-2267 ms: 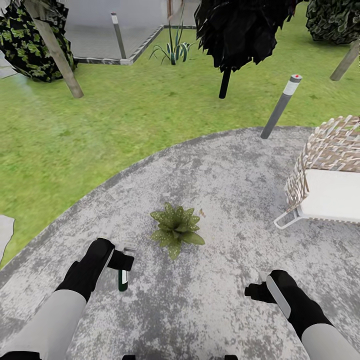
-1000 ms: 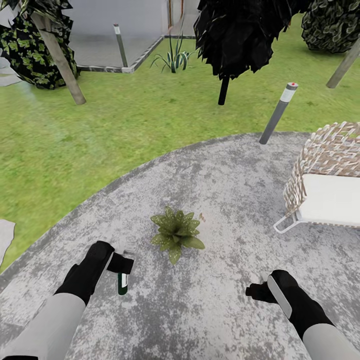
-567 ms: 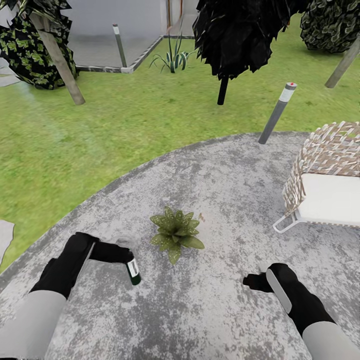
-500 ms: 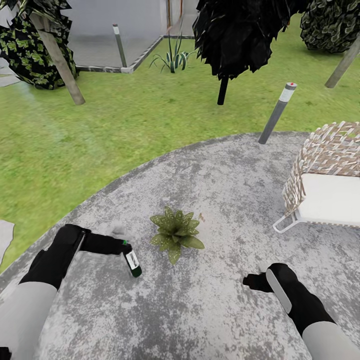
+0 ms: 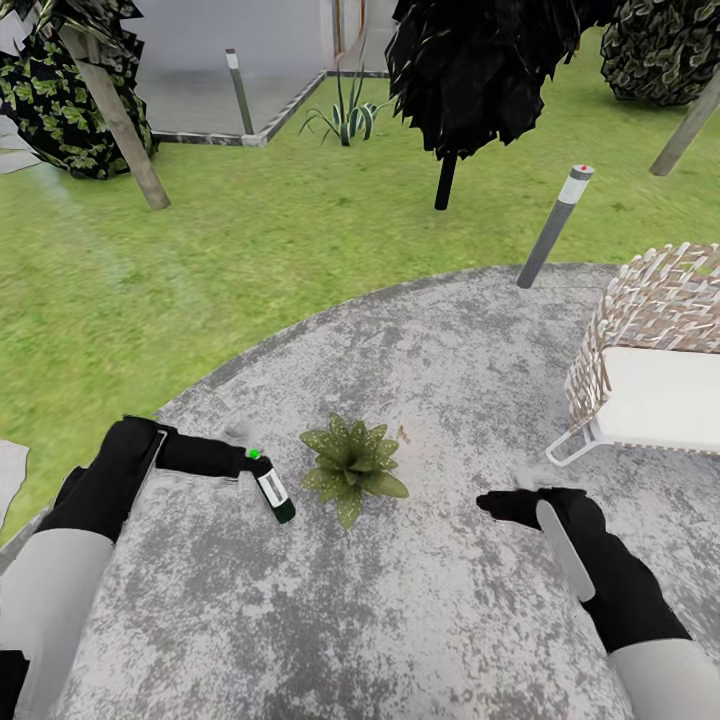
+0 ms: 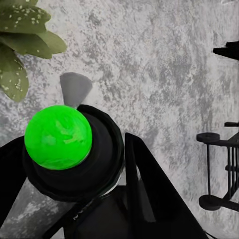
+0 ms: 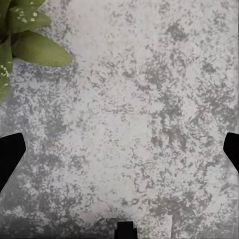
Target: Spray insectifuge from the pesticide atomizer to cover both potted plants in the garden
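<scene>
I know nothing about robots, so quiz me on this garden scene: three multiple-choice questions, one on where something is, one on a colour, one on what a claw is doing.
1. The speckled potted plant stands on:
A. the lawn
B. the stone patio
C. the wicker seat

2. The ball on top of the spray bottle is:
A. red
B. white
C. bright green

3. The left claw is:
A. shut on the spray bottle
B. open and empty
C. resting on the seat

Answers:
1 B, mottled grey stone surrounds the plant on every side.
2 C, the left wrist view shows a bright green ball on the black cap.
3 A, the bottle hangs tilted from the claw beside the plant.
</scene>
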Available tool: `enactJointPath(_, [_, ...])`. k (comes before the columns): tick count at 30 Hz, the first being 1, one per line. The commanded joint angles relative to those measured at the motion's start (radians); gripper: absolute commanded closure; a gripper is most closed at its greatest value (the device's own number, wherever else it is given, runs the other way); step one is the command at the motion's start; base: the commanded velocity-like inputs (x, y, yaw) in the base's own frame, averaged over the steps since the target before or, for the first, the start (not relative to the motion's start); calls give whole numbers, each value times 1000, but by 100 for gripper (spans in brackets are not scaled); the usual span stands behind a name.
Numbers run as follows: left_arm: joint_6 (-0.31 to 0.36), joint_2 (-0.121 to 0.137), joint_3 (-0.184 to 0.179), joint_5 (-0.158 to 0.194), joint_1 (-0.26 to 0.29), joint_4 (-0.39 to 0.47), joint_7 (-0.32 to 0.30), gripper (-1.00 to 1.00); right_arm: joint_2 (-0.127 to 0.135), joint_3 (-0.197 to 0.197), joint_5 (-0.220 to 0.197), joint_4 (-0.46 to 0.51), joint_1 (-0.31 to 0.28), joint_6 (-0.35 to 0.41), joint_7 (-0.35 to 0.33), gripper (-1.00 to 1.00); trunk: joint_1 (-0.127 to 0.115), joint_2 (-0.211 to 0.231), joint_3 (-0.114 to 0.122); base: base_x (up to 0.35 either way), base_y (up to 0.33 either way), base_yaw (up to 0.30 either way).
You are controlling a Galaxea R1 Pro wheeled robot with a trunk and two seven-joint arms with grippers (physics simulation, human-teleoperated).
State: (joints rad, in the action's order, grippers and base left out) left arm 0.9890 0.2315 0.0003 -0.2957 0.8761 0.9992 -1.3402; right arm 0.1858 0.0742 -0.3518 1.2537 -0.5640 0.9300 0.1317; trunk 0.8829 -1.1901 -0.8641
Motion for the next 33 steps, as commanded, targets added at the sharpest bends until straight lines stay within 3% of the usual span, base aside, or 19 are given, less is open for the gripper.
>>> enactJointPath(1, [10,0,-1,-9,19,0,-10,100,2,2,-11,35,-1,33,9,-100,0,0,-1,0,0,0])
enactJointPath(6, [10,-1,-26,-13,68,-3,-9,100,2,2,-19,94,-1,105,7,-100,0,0,-1,0,0,0])
enactJointPath(9, [-17,-2,-178,-13,130,-6,20,100,3,2,-23,117,-10,111,2,-100,0,0,-1,0,0,0])
enactJointPath(10, [-53,-3,-214,-13,151,-7,29,100,2,3,-24,148,-10,111,-29,-100,0,0,-1,0,0,0])
enactJointPath(12, [-103,-6,-251,-13,166,-8,35,100,2,4,-24,181,-11,111,-134,-100,0,0,-1,0,0,0])
enactJointPath(13, [-134,-7,-276,-12,170,-7,36,100,3,4,-23,198,-12,112,-243,-100,0,0,-1,0,0,0])
enactJointPath(16, [-190,-10,-300,-10,173,-5,32,100,3,4,-23,218,-13,112,-412,-100,0,0,-1,0,0,0])
enactJointPath(20, [-214,-12,-333,-6,173,1,28,100,4,4,-23,237,-15,112,-573,-100,0,0,-1,0,0,0])
enactJointPath(23, [-222,-16,-356,-4,171,11,27,100,5,4,-22,247,-28,112,-760,-100,0,0,-1,0,0,0])
enactJointPath(26, [-247,-29,-361,-4,152,97,27,100,17,4,-20,250,-31,112,-921,-100,0,0,-1,0,0,0])
enactJointPath(28, [-251,-31,-367,-3,146,117,26,100,39,4,-20,251,-31,112,-948,-100,0,0,-1,0,0,0])
enactJointPath(30, [-256,-32,-406,-2,143,130,25,100,57,4,-20,250,-31,112,-963,-100,0,0,-1,0,0,0])
enactJointPath(31, [-271,-32,-431,-2,143,132,24,100,60,4,-19,250,-31,112,-965,-100,0,0,-1,0,0,0])
enactJointPath(32, [-330,-33,-462,-1,141,134,24,100,62,4,-19,250,-31,112,-967,-100,0,0,-1,0,0,0])
enactJointPath(33, [-345,-33,-467,0,140,134,22,100,62,4,-19,251,-31,112,-967,-100,0,0,-1,0,0,0])
